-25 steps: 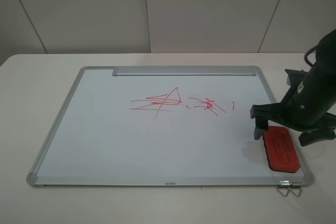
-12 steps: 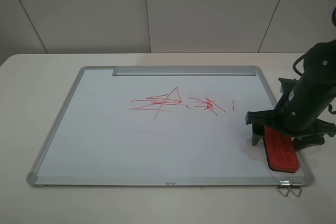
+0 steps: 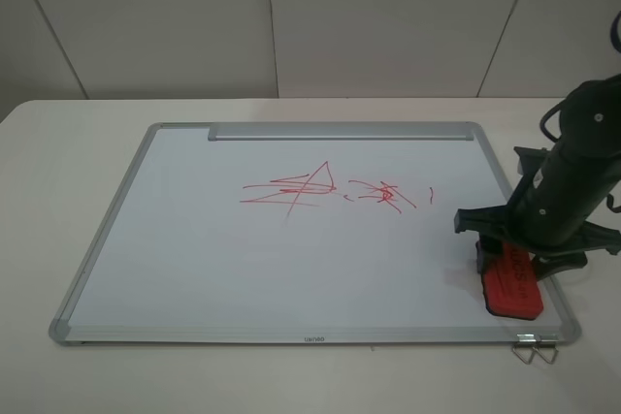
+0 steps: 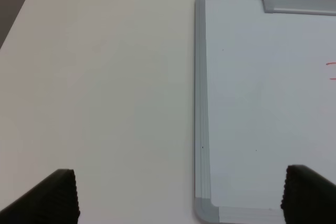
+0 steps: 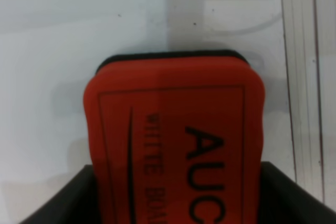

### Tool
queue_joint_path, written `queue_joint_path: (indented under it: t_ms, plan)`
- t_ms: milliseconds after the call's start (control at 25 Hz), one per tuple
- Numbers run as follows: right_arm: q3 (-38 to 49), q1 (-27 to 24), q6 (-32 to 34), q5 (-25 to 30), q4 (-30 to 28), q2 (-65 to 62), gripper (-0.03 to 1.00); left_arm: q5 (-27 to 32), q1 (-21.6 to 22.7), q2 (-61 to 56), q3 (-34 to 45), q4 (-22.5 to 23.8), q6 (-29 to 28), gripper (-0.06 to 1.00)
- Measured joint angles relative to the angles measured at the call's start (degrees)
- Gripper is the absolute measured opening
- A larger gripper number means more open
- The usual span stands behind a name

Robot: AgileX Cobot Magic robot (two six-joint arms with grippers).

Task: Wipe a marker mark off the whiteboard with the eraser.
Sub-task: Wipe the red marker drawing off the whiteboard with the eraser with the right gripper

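The whiteboard (image 3: pixel 243 259) lies flat on the table. The marker mark (image 3: pixel 296 189), red lines crossed by a peak, sits near the board's middle. The red eraser (image 3: pixel 509 290) rests on the board's near right corner. My right gripper (image 3: pixel 512 261) is down over the eraser's far end and shut on it. In the right wrist view the eraser (image 5: pixel 173 129) fills the space between the dark fingers (image 5: pixel 63 203). My left gripper (image 4: pixel 181 198) is open, hovering short of the whiteboard's (image 4: pixel 262 103) near left corner, and is out of the exterior view.
A smaller red squiggle (image 3: pixel 383 194) with a short dash lies right of the mark. The silver tray bar (image 3: pixel 340 131) runs along the board's far edge. A metal clip (image 3: pixel 536 348) sticks out at the near right corner. White table surrounds the board.
My right gripper dropped over the eraser and its fingers closed on the eraser's sides. The eraser turned and shifted slightly. Nothing else has moved.
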Motion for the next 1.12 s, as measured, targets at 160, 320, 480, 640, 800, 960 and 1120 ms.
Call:
queue_joint_path:
  t_ms: [160,320,480,640,800,960,1120]
  plan:
    - [0.00,0.00,0.00,0.00,-0.26,0.00,0.51,0.00,0.00,0.00,0.00,0.00,0.00,0.77]
    - [0.00,0.00,0.00,0.00,-0.33,0.00,0.51,0.00,0.00,0.00,0.00,0.00,0.00,0.77]
    - [-1.57,0.00,-1.36,1.84,-2.00,-0.18,0.51,0.00,0.00,0.00,0.00,0.00,0.00,0.77]
    - [-7.63,0.42,-9.03,7.19,-2.56,-2.60,0.51,0.00,0.00,0.00,0.00,0.00,0.00,0.77]
    - [-15.35,3.61,-16.30,13.25,-2.83,-3.23,0.51,0.00,0.00,0.00,0.00,0.00,0.00,0.77]
    - [-22.85,9.37,-17.97,14.87,-2.83,-2.20,0.51,0.00,0.00,0.00,0.00,0.00,0.00,0.77]
    - [-32.40,15.17,-18.04,17.14,-2.76,3.47,0.51,0.00,0.00,0.00,0.00,0.00,0.00,0.77]
